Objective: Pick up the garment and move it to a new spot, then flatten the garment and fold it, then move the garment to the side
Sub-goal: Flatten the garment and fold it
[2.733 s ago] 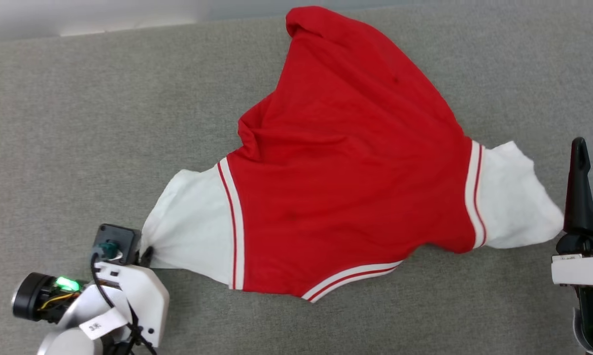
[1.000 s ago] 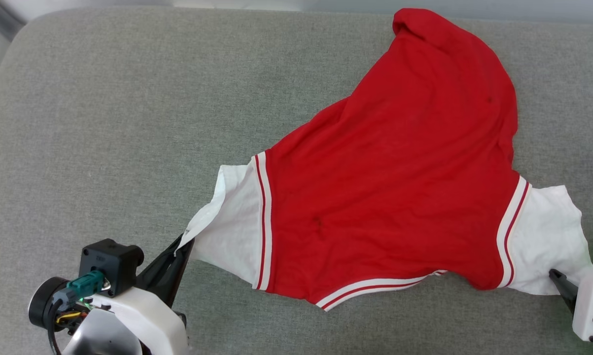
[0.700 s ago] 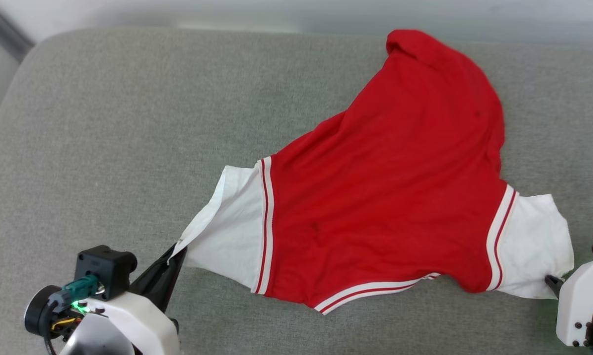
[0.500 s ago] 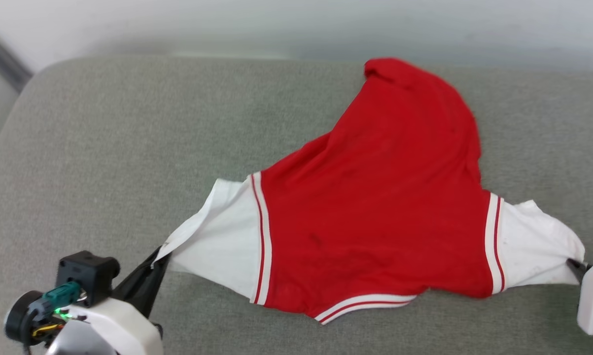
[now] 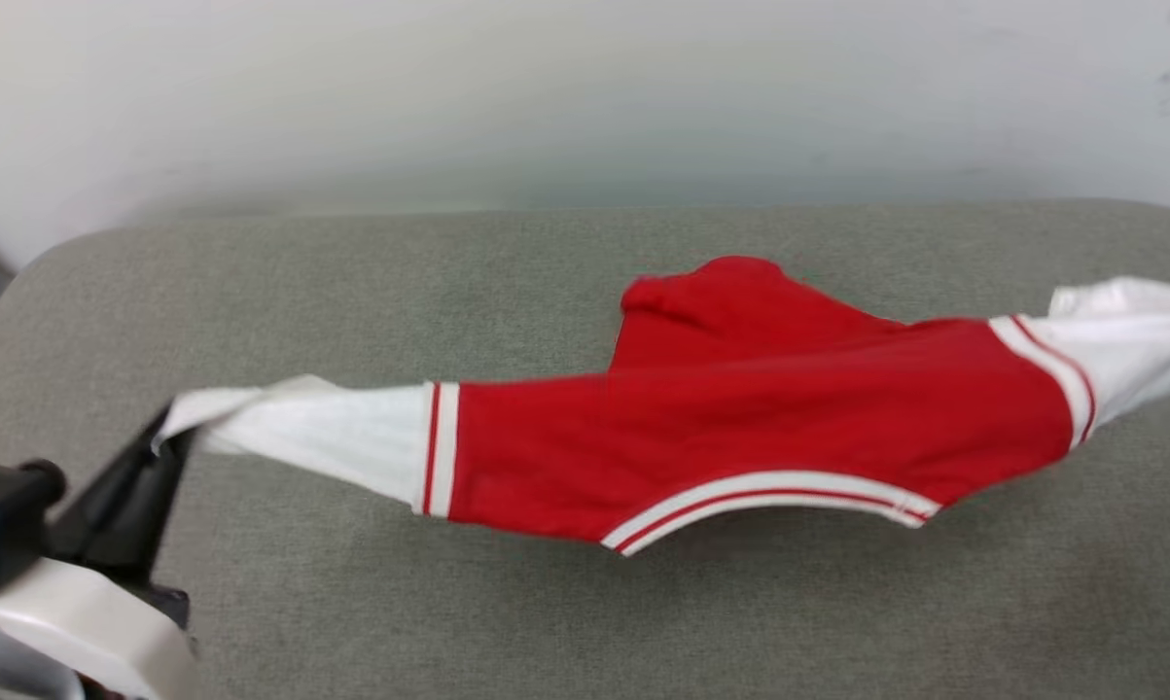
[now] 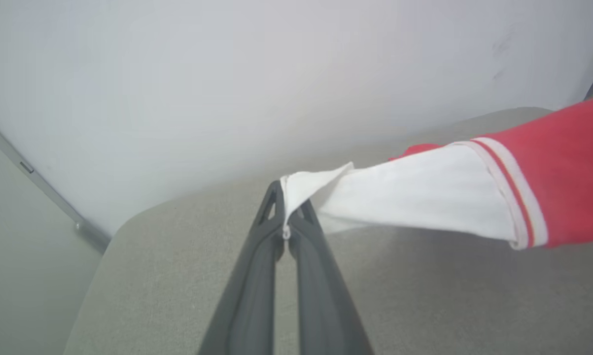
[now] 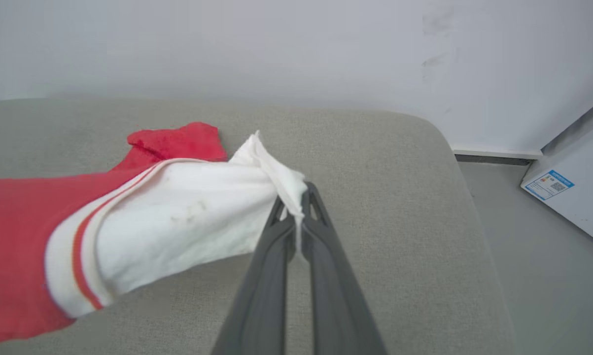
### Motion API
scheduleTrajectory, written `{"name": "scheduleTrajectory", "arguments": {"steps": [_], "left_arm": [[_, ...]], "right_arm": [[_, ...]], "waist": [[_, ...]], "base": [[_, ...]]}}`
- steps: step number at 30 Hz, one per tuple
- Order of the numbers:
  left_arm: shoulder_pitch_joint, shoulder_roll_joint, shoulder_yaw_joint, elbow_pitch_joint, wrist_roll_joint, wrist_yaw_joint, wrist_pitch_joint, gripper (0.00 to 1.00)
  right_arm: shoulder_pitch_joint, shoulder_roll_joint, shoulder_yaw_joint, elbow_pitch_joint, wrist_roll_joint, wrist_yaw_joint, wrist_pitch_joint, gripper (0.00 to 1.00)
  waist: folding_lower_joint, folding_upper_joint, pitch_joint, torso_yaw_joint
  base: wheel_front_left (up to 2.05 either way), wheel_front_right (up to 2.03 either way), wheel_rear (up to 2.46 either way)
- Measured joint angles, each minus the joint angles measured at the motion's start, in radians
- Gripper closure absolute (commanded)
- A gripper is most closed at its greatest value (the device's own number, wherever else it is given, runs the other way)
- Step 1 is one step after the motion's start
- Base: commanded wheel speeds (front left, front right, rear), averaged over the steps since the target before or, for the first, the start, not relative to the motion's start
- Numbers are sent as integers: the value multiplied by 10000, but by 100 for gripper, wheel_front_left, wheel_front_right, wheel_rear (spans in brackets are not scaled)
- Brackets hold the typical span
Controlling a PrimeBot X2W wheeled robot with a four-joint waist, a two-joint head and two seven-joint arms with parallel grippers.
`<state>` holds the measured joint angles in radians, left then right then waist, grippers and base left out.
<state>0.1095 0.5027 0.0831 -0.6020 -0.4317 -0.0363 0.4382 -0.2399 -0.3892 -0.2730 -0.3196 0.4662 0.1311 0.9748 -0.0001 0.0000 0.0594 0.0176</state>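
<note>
Garment (image 5: 740,428) stretched over cushion (image 5: 448,622), left end effector (image 6: 285,217), right end effector (image 7: 296,209) clamped on sleeves

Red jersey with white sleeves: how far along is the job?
Pick-up looks done: the left gripper is shut on one white sleeve, the right gripper on the other, and the red jersey with white sleeves hangs stretched between them above the grey padded surface, its far red end seemingly touching it. In hand: the move to a new spot. Left: laying it flat, folding, moving it aside.
</note>
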Motion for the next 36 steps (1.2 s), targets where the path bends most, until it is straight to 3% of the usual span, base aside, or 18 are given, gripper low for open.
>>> {"name": "scheduleTrajectory", "arguments": {"steps": [10,15,20,26,36], "left_arm": [[-1837,604,1262,-846,-504,178,-75,100],[-3290,662,1831,-779,-468,711,-303,100],[-4476,880,1973,-355,-349,974,-525,100],[-5884,1352,1988,169,-318,1022,-535,100],[-9402,2130,899,2096,-291,688,-826,100]], "right_arm": [[-1918,533,-401,-677,449,0,265,100],[-3027,1246,-593,-763,512,0,-23,100],[-3941,1722,-518,-756,431,0,-249,100],[-5404,2337,-606,-543,146,0,-606,100],[-8529,2295,-408,838,-828,0,-2056,100]], "waist": [[1,0,119,-331],[1,0,325,-449],[1,0,671,-563],[2,0,1409,-677],[3,0,3326,-750]], "base": [[0,0,0],[0,0,0],[0,0,0],[0,0,0],[0,0,0]]}}
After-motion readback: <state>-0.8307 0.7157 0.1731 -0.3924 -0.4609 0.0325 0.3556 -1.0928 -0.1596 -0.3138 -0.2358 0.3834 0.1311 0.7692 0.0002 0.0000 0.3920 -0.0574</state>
